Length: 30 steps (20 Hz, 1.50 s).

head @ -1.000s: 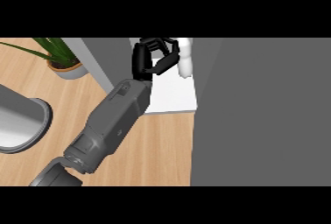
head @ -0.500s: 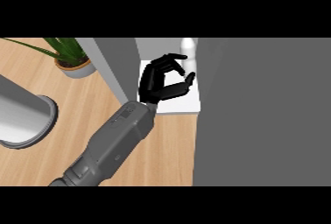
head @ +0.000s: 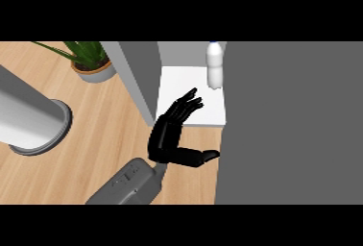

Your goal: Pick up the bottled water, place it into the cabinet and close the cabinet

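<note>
The bottled water (head: 215, 65), white with a blue cap, stands upright on the white floor of the cabinet (head: 186, 82), close to the cabinet's right side. My left hand (head: 170, 134) is open in front of the cabinet's opening. Its fingers are straight and point up toward the bottle, with the thumb sticking out to the right. A clear gap separates the fingertips from the bottle, and the hand holds nothing. A broad grey panel (head: 291, 125), apparently the cabinet's door, fills the right of the head view. My right hand does not show.
The cabinet's grey left wall (head: 140, 77) stands just left of my hand. A potted plant (head: 90, 60) sits at the back left of the wooden counter (head: 92, 139). A large grey cylinder on a round base (head: 28, 120) stands at the left edge.
My left hand has let go of the bottle, opened, and drawn back toward me out of the cabinet. The bottle stays standing inside.
</note>
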Available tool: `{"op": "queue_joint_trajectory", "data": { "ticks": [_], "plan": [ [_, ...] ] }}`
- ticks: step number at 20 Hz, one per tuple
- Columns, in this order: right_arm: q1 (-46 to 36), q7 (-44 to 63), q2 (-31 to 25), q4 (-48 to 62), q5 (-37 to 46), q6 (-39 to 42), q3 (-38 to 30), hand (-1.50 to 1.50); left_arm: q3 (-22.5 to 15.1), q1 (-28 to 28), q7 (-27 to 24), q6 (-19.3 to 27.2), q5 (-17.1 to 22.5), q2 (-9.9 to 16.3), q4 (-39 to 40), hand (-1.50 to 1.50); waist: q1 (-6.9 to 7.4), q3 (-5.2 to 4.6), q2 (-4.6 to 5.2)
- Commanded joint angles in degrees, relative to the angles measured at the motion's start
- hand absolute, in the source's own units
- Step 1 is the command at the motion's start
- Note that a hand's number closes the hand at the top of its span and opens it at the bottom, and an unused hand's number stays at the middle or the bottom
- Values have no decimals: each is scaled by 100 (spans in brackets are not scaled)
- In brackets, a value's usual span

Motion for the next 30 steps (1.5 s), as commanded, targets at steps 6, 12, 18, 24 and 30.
{"op": "queue_joint_trajectory", "data": {
  "ticks": [6,12,18,24,30],
  "plan": [
    [121,401,-533,-852,693,-5,266,-150,-149,2286,-351,41,-37,1423,-2147,-150,101,-4,21],
    [-435,334,-1551,-863,1237,610,149,150,-265,3136,-611,-598,-13,2236,-2829,-150,215,-26,-27],
    [-1004,657,-1954,-1044,1405,679,443,150,192,3861,-1109,-1038,115,3059,-3255,-150,272,-46,2],
    [-1643,1408,-1761,-1216,1104,444,1136,150,703,4463,-1592,-1760,387,3776,-3385,-150,297,-49,83],
    [-2484,2357,-1541,-926,712,388,1659,150,884,4910,-1815,-2444,476,4357,-3434,-150,470,-53,162]
  ]
}}
